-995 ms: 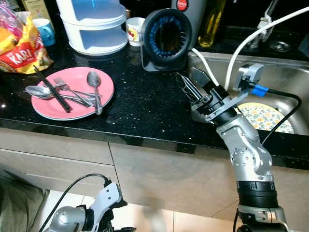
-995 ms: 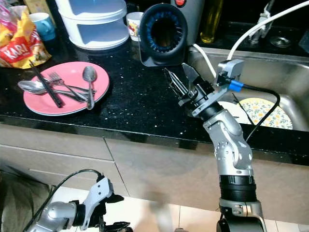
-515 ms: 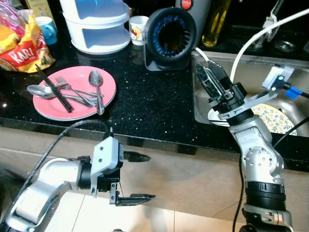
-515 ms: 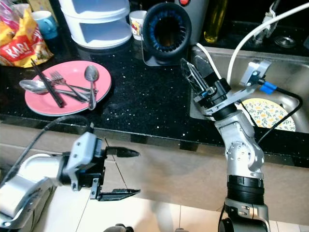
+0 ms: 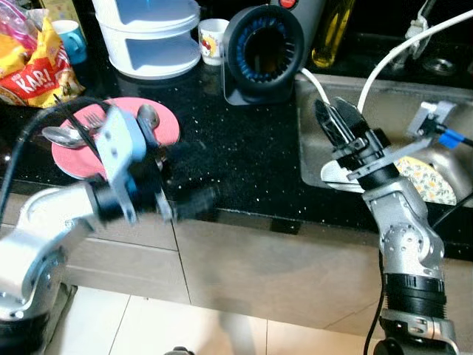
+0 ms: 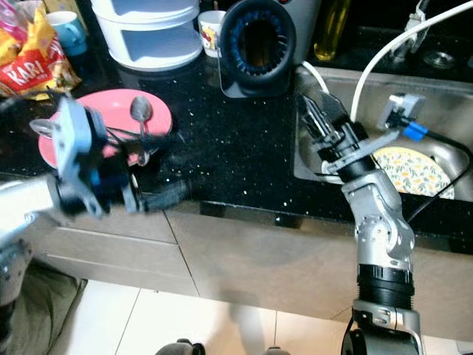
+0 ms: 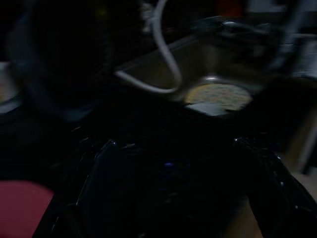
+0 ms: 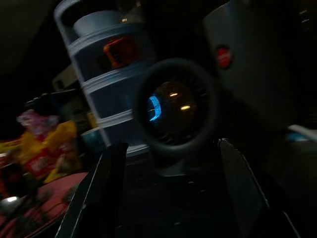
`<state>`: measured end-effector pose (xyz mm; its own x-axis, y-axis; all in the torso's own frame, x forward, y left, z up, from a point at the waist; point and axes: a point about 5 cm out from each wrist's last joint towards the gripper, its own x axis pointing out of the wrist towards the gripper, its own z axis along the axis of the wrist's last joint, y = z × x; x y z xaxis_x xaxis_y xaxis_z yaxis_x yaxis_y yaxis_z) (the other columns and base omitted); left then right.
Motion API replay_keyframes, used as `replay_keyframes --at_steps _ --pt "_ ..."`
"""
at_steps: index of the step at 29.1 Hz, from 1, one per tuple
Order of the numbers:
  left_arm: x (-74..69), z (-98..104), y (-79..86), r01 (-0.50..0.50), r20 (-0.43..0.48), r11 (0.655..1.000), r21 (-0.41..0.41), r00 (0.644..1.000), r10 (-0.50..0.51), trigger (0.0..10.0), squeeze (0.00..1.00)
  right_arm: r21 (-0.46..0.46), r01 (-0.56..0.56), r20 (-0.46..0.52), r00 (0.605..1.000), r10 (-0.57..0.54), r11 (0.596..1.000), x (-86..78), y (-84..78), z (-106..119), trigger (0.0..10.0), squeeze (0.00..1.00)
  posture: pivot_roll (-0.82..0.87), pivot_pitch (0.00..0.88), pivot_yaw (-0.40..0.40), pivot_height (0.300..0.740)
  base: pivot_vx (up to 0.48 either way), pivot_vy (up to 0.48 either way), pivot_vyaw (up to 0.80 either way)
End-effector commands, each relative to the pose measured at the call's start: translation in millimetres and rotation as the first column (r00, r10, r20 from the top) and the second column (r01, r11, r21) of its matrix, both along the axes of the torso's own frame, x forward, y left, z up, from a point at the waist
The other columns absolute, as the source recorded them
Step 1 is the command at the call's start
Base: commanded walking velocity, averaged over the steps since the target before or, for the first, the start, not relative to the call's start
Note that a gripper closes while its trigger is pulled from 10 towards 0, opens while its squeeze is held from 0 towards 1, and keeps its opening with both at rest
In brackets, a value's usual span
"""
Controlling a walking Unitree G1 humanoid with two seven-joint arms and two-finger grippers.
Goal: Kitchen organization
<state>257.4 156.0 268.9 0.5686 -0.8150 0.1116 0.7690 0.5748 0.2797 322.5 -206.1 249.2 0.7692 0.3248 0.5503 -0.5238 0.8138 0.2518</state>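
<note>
The left claw (image 5: 194,201), blurred, fingers apparently parted, sits at the desk (image 5: 236,159) near edge, just right of the pink plate (image 5: 168,126) holding spoons, a fork and chopsticks. A fast sweep could knock the cutlery off. The right claw (image 5: 334,118), open and empty, hangs over the sink (image 5: 392,100), risking snagging the white hose (image 5: 369,74)

Black counter (image 5: 244,148) is bare between the pink plate (image 5: 168,127) and the sink (image 5: 384,100). Passage rearward is blocked by the round black fan (image 5: 264,50) and white stacked container (image 5: 154,37). A white hose (image 5: 384,63) arcs over the sink, above the patterned plate (image 5: 429,181).
</note>
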Motion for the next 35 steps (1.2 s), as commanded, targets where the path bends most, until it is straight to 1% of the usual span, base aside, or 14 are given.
replay_keyframes --at_steps 1,3,5,11,14,15,17,18,19,20,22,25,33,35 --pt "7.3 -1 3.2 -0.084 -0.031 0.996 -0.033 0.996 0.083 10.0 0.00 0.017 0.020 0.012 1.000 -0.020 1.000 -1.7 -5.6 1 10.0 0.00 0.09 0.114 -0.005 0.740 0.000 0.000 0.00" --pt "11.5 0 4.3 -0.132 -0.055 0.989 -0.067 0.990 0.128 10.0 0.00 0.035 -0.006 0.027 1.000 0.005 0.999 -6.0 -5.8 1 10.0 0.00 0.09 0.116 -0.003 0.740 0.000 0.000 0.00" --pt "19.1 2 4.1 -0.223 -0.080 0.967 -0.125 0.973 0.215 10.0 0.00 0.091 -0.206 0.124 0.973 0.195 0.974 -31.0 0.3 0 10.0 0.00 0.09 0.116 -0.005 0.740 0.000 0.000 0.00" --pt "26.0 4 6.5 -0.313 -0.090 0.938 -0.149 0.949 0.303 10.0 0.00 0.043 -0.391 0.198 0.905 0.376 0.919 -56.0 12.0 -2 10.0 0.00 0.09 0.115 0.000 0.740 0.000 0.000 0.00" --pt "41.6 17 21.9 -0.493 -0.106 0.837 -0.239 0.870 0.482 10.0 0.00 -0.123 -0.686 0.161 0.699 0.697 0.717 -98.6 46.7 -18 10.0 0.00 0.09 0.108 0.003 0.740 0.000 0.000 0.00" --pt "41.6 17 21.9 -0.493 -0.106 0.837 -0.239 0.870 0.482 10.0 0.00 -0.123 -0.686 0.161 0.699 0.697 0.717 -98.6 46.7 -18 10.0 0.00 0.09 0.108 0.003 0.740 0.000 0.000 0.00" --pt "43.1 20 23.9 -0.523 -0.108 0.813 -0.255 0.851 0.514 10.0 0.00 -0.122 -0.754 0.107 0.636 0.764 0.645 -108.0 54.2 -27 10.0 0.00 0.09 0.106 0.001 0.740 0.000 0.000 0.00" --pt "43.1 20 23.9 -0.523 -0.108 0.813 -0.255 0.851 0.514 10.0 0.00 -0.122 -0.754 0.107 0.636 0.764 0.645 -108.0 54.2 -27 10.0 0.00 0.09 0.106 0.001 0.740 0.000 0.000 0.00" --pt "43.7 22 26.0 -0.544 -0.105 0.799 -0.256 0.837 0.536 10.0 0.00 -0.130 -0.803 0.050 0.581 0.813 0.582 -116.3 60.5 -36 10.0 0.00 0.09 0.108 0.002 0.740 0.000 0.000 0.00" --pt "43.7 22 26.0 -0.544 -0.105 0.799 -0.256 0.837 0.536 10.0 0.00 -0.130 -0.803 0.050 0.581 0.813 0.582 -116.3 60.5 -36 10.0 0.00 0.09 0.108 0.002 0.740 0.000 0.000 0.00" --pt "44.3 23 28.6 -0.568 -0.112 0.782 -0.258 0.821 0.560 10.0 0.00 -0.141 -0.840 -0.030 0.533 0.846 0.524 -123.1 66.8 -47 10.0 0.00 0.08 0.110 0.003 0.740 0.000 0.000 0.00" --pt "46.1 22 30.9 -0.597 -0.126 0.762 -0.250 0.800 0.586 10.0 0.00 -0.156 -0.854 -0.121 0.516 0.848 0.497 -124.9 71.4 -59 10.0 0.00 0.08 0.111 0.004 0.740 0.000 0.000 0.00" --pt "60.4 9 39.9 -0.739 -0.246 0.634 -0.226 0.673 0.697 10.0 0.00 -0.172 -0.821 -0.159 0.568 0.807 0.544 -119.9 71.9 -67 10.0 0.00 0.08 0.114 0.004 0.740 0.000 0.000 0.00" --pt "62.1 8 39.9 -0.745 -0.258 0.628 -0.224 0.667 0.699 10.0 0.00 -0.173 -0.818 -0.161 0.573 0.803 0.549 -119.2 72.1 -67 10.0 0.00 0.08 0.114 0.004 0.740 0.000 0.000 0.00"
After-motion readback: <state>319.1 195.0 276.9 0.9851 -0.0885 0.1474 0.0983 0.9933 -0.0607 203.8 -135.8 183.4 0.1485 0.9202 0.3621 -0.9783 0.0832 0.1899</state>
